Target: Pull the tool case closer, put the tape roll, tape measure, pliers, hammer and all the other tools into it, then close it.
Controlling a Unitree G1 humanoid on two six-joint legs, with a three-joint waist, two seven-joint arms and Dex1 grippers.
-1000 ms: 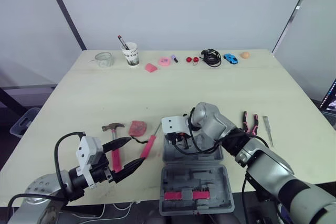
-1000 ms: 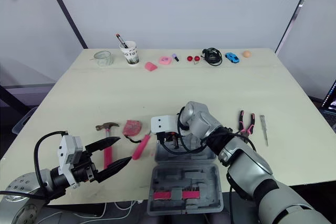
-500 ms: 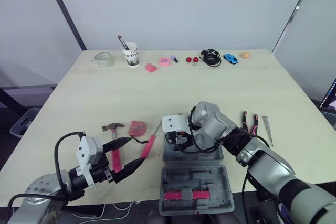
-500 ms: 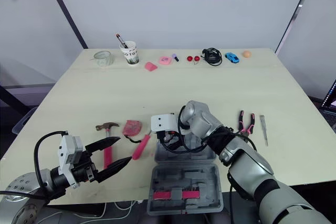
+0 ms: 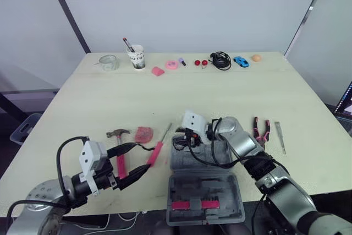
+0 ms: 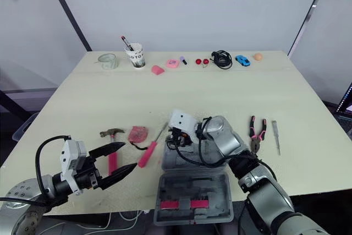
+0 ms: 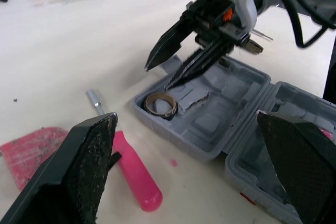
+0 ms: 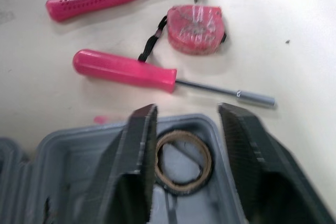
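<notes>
Pink-handled tools remain out: the hammer (image 8: 94, 1), screwdriver (image 8: 123, 70) and tape measure (image 8: 195, 22) lie on the table left of the tool case (image 7: 210, 124), with the pliers (image 5: 262, 129) to its right. The tape roll (image 8: 184, 160) already sits in the case's far left corner, directly under the right gripper (image 8: 186, 109), whose fingers are partly open around nothing. The left gripper (image 5: 142, 157), wide open and also empty, hangs close by the hammer, whose handle points toward the robot. The left arm looks the nearer one.
</notes>
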